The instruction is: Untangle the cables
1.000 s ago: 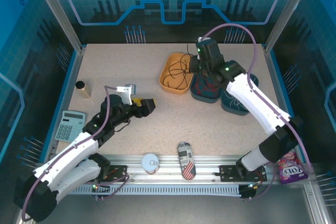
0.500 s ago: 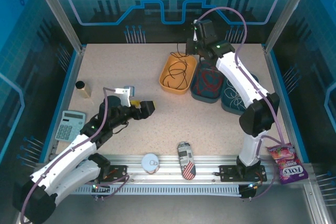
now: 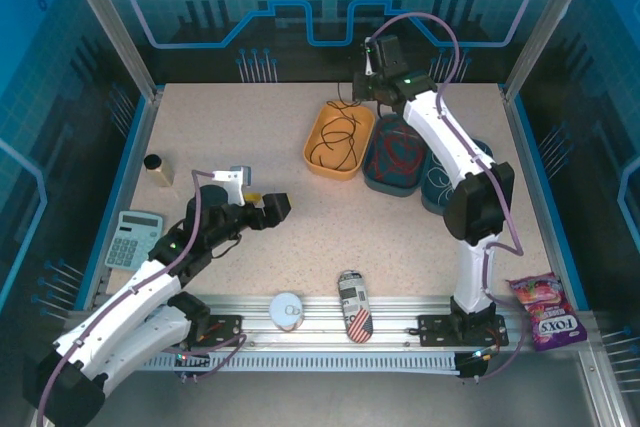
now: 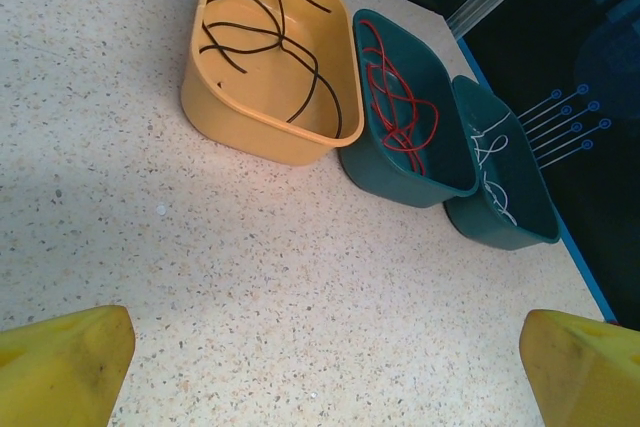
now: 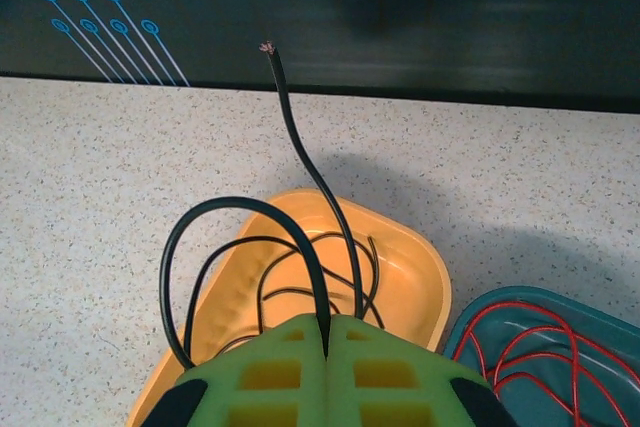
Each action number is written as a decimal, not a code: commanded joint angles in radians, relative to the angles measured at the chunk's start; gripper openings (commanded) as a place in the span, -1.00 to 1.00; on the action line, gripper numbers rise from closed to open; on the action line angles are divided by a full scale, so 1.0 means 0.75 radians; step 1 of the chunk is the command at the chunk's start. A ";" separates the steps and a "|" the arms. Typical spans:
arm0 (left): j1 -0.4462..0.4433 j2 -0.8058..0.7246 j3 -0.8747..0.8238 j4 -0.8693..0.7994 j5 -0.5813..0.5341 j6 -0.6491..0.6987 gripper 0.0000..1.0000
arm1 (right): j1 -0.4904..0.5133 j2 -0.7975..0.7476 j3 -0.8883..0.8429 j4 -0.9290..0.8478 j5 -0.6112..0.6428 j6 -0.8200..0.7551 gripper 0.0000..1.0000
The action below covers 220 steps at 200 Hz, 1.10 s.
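Three cables [image 3: 340, 137] sit in bins: black cable [image 5: 240, 201] in the yellow bin [image 5: 425, 257], red cable [image 4: 398, 97] and white cable [image 4: 492, 143] in teal bins [image 4: 400, 182]. Your right gripper [image 5: 327, 332] pinches the black one, so next you likely let it drop in. Your left gripper [image 4: 322, 357] gapes wide, holding nothing.

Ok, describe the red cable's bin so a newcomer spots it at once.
Look to the table's back, where three bins sit in a row. It's the middle bin: teal, between the orange bin and a second teal bin, alone in holding red cable.
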 commanded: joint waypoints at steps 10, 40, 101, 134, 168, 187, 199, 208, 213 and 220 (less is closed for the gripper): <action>0.006 -0.020 0.010 -0.017 -0.033 -0.003 0.98 | -0.005 0.020 -0.061 0.039 -0.026 -0.011 -1.00; 0.005 -0.018 0.007 -0.020 -0.035 -0.004 0.98 | 0.011 0.039 -0.129 0.026 -0.083 0.012 -1.00; 0.005 -0.024 0.006 -0.050 -0.055 -0.009 0.98 | 0.022 0.135 -0.160 -0.032 -0.110 0.097 -1.00; 0.006 -0.024 0.021 -0.077 -0.059 -0.004 0.98 | 0.021 0.229 -0.069 -0.108 -0.070 0.120 -1.00; 0.007 -0.027 0.024 -0.091 -0.056 -0.012 0.99 | 0.021 0.341 0.022 -0.190 -0.034 0.139 -1.00; 0.005 -0.028 0.031 -0.107 -0.056 -0.007 0.98 | 0.023 0.368 0.030 -0.196 -0.029 0.140 -0.99; 0.005 -0.030 0.035 -0.116 -0.060 -0.004 0.98 | 0.024 0.374 0.029 -0.193 -0.024 0.135 -0.94; 0.005 -0.030 0.038 -0.121 -0.061 -0.003 0.98 | 0.024 0.378 0.029 -0.192 -0.018 0.130 -0.87; 0.006 -0.030 0.038 -0.122 -0.061 -0.003 0.98 | 0.024 0.380 0.029 -0.192 -0.015 0.125 -0.80; 0.005 -0.032 0.040 -0.122 -0.063 -0.001 0.98 | 0.021 0.380 0.031 -0.192 -0.014 0.115 -0.67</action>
